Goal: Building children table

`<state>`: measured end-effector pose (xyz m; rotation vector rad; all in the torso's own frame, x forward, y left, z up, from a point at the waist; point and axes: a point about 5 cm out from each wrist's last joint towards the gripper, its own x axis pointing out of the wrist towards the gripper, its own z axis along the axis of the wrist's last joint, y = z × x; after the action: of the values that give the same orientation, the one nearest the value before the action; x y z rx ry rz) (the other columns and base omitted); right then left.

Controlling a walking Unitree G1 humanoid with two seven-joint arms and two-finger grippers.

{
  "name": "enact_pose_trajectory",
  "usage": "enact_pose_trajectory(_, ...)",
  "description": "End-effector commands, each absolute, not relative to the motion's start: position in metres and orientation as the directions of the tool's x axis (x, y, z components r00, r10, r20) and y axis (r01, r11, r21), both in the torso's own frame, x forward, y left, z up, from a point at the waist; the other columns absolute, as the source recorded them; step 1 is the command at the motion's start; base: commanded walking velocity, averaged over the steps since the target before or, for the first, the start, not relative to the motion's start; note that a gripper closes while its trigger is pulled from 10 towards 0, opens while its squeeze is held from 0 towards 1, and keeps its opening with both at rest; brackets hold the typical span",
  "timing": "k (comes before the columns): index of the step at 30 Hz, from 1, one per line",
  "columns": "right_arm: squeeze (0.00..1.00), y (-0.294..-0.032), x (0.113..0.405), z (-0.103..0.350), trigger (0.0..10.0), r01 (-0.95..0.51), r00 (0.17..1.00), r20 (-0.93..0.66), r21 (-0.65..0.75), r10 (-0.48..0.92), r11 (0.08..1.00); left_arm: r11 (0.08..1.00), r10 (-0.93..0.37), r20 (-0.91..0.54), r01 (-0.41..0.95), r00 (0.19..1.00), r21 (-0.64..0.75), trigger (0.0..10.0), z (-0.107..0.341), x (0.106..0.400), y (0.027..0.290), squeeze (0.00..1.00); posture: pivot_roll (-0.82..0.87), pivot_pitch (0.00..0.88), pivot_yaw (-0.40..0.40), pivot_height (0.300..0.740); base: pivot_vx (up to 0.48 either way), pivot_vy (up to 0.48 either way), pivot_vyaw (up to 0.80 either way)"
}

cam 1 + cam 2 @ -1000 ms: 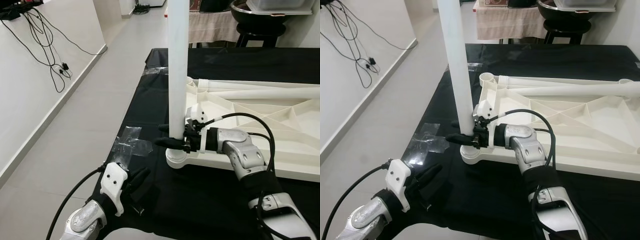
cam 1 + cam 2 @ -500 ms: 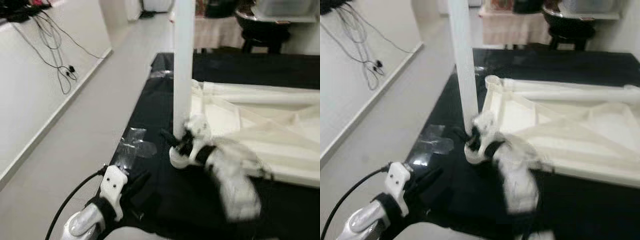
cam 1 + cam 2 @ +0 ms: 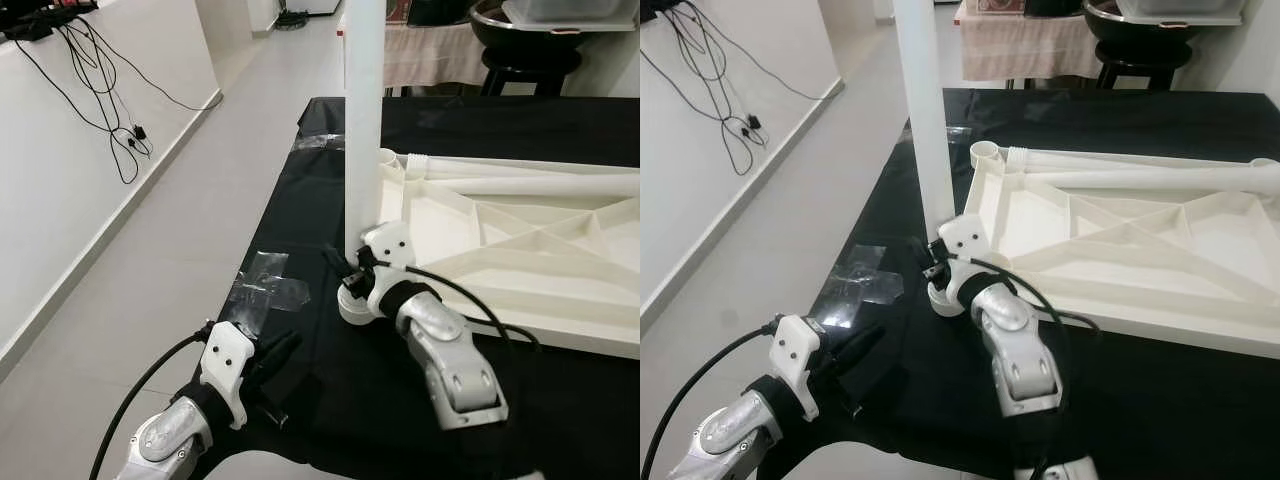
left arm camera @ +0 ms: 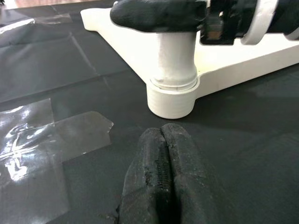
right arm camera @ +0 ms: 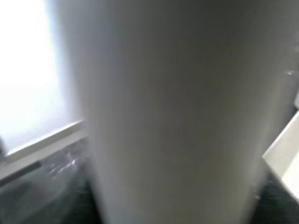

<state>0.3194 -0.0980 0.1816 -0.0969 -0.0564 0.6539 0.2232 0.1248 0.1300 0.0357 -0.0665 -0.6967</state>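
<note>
My right claw grips the upright leg low, at its socket.

My left gripper [image 4: 161,158], pads pressed together and empty, hovers a little above the black cloth [image 3: 300,220] near the corner socket [image 4: 171,95]. My right gripper [image 3: 350,272] clamps the table leg [image 3: 362,120] just above it; the upturned tabletop [image 3: 520,250] lies beyond. The leg looks light, stiff, smooth plastic, best held low.

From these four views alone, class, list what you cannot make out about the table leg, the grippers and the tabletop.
- Table leg: top cut off by the upper edge of both eye views.
- Right gripper: the leg hides its far finger; grip unclear. The right wrist view is a blur of leg.
- Tabletop: right end cut off by the frame edge.
- Left gripper: fingers pressed together, empty.
</note>
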Motion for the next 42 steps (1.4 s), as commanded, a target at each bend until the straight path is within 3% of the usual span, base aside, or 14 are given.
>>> enact_pose_trajectory(1,1.00,-0.087,0.316,0.183,10.0,-0.711,0.700,0.019,-0.082,0.714,0.699,0.771,-0.636,0.023,0.635,0.771,0.042,10.0,0.123,0.222,0.126,0.00,-0.03,0.141,0.048,0.740,0.000,0.000,0.00)
enact_pose_trajectory(5,1.00,-0.088,0.313,0.190,10.0,-0.837,0.532,-0.036,-0.173,0.846,0.519,0.770,-0.638,0.022,0.637,0.770,0.042,10.0,0.123,0.223,0.126,0.00,-0.03,0.138,0.047,0.740,0.000,0.000,0.00)
enact_pose_trajectory(6,0.60,-0.091,0.315,0.191,10.0,-0.866,0.483,-0.062,-0.184,0.874,0.465,0.769,-0.638,0.022,0.637,0.769,0.042,10.0,0.123,0.223,0.125,0.00,-0.03,0.138,0.047,0.740,0.000,0.000,0.00)
enact_pose_trajectory(7,0.60,-0.091,0.315,0.191,10.0,-0.866,0.483,-0.062,-0.184,0.874,0.465,0.769,-0.638,0.022,0.637,0.769,0.042,10.0,0.123,0.223,0.125,0.00,-0.03,0.138,0.047,0.740,0.000,0.000,0.00)
enact_pose_trajectory(8,0.00,-0.098,0.324,0.189,10.0,-0.905,0.407,-0.120,-0.186,0.905,0.383,0.769,-0.639,0.022,0.637,0.769,0.042,10.0,0.123,0.223,0.125,0.00,-0.02,0.134,0.044,0.740,0.000,0.000,0.00)
enact_pose_trajectory(13,0.00,-0.105,0.335,0.185,10.0,-0.957,0.284,-0.181,-0.116,0.942,0.267,0.771,-0.637,0.021,0.635,0.771,0.043,10.0,0.123,0.222,0.125,0.00,-0.01,0.134,0.045,0.740,0.000,0.000,0.00)
enact_pose_trajectory(21,0.00,-0.108,0.346,0.180,10.0,-0.971,0.240,-0.224,-0.067,0.945,0.231,0.770,-0.638,0.020,0.637,0.770,0.043,10.0,0.123,0.221,0.124,0.00,0.00,0.138,0.043,0.740,0.000,0.000,0.00)
enact_pose_trajectory(23,0.00,-0.109,0.346,0.181,0.0,-0.978,0.208,-0.222,-0.043,0.953,0.203,0.769,-0.638,0.020,0.637,0.770,0.043,10.0,0.123,0.221,0.124,0.00,0.00,0.141,0.042,0.740,0.000,0.000,0.00)
enact_pose_trajectory(30,0.00,-0.116,0.348,0.181,0.0,-0.972,0.233,-0.201,-0.051,0.951,0.228,0.770,-0.637,0.022,0.636,0.770,0.041,10.0,0.123,0.221,0.123,0.00,0.00,0.144,0.041,0.740,0.000,0.000,0.00)
enact_pose_trajectory(35,0.00,-0.127,0.351,0.179,0.0,-0.934,0.356,-0.180,-0.097,0.917,0.343,0.770,-0.638,0.023,0.637,0.769,0.040,10.0,0.123,0.221,0.123,0.00,-0.01,0.147,0.043,0.740,0.000,0.000,0.00)
enact_pose_trajectory(38,0.00,-0.130,0.341,0.171,0.0,-0.869,0.494,-0.158,-0.108,0.855,0.483,0.770,-0.638,0.023,0.637,0.770,0.040,10.0,0.124,0.221,0.125,0.00,-0.02,0.155,0.038,0.740,0.000,0.000,0.00)
enact_pose_trajectory(39,0.00,-0.118,0.339,0.160,0.0,-0.734,0.679,-0.105,-0.090,0.727,0.673,0.771,-0.637,0.023,0.636,0.771,0.041,10.0,0.123,0.221,0.126,0.00,-0.03,0.158,0.034,0.740,0.000,0.000,0.00)
enact_pose_trajectory(41,0.00,-0.118,0.339,0.160,0.0,-0.734,0.679,-0.105,-0.090,0.727,0.673,0.771,-0.637,0.023,0.636,0.771,0.041,10.0,0.123,0.221,0.126,0.00,-0.03,0.158,0.034,0.740,0.000,0.000,0.00)
enact_pose_trajectory(42,0.00,-0.112,0.336,0.154,0.0,-0.606,0.795,-0.077,-0.063,0.602,0.793,0.772,-0.636,0.023,0.635,0.771,0.042,10.0,0.124,0.221,0.127,0.00,-0.03,0.157,0.035,0.740,0.000,0.000,0.00)
